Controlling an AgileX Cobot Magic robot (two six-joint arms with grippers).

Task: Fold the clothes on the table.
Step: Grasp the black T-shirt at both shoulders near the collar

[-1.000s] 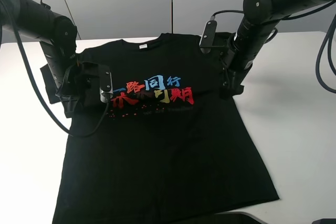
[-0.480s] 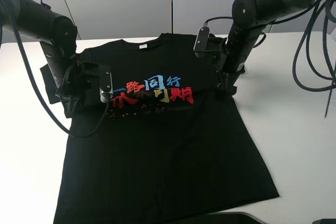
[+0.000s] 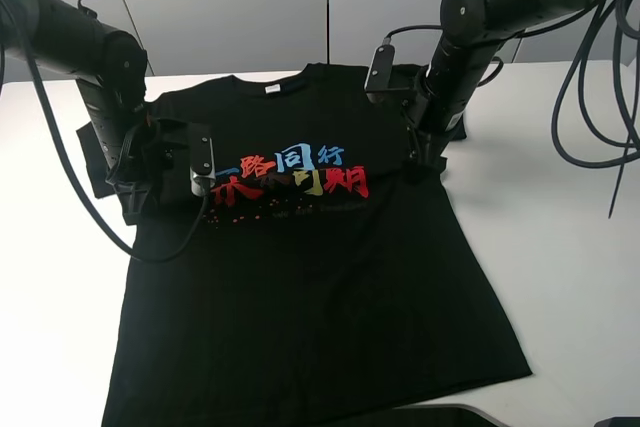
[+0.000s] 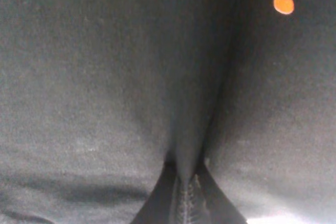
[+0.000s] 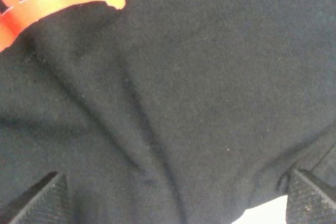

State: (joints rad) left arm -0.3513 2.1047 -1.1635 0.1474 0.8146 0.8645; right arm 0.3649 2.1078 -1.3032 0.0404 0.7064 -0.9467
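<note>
The black T-shirt [image 3: 310, 277] lies flat, chest up, on the white table [image 3: 560, 247], with its coloured print [image 3: 290, 175] and white neck label [image 3: 272, 89] showing. My left gripper [image 3: 135, 197] is down at the shirt's left sleeve edge. In the left wrist view it [image 4: 186, 203] is shut, pinching a ridge of the black cloth [image 4: 105, 77]. My right gripper [image 3: 418, 162] sits on the shirt's right side beside the print. In the right wrist view it [image 5: 173, 198] is open, its fingertips [image 5: 42, 198] wide apart over the cloth [image 5: 199, 77].
Grey wall panels [image 3: 230, 7] stand behind the table's far edge. Black cables [image 3: 600, 97] hang at the right. A dark object [image 3: 440, 417] shows at the front edge. Bare white table lies on both sides of the shirt.
My right arm has moved left, further onto the shirt's right side. The left arm and the shirt have not visibly moved.
</note>
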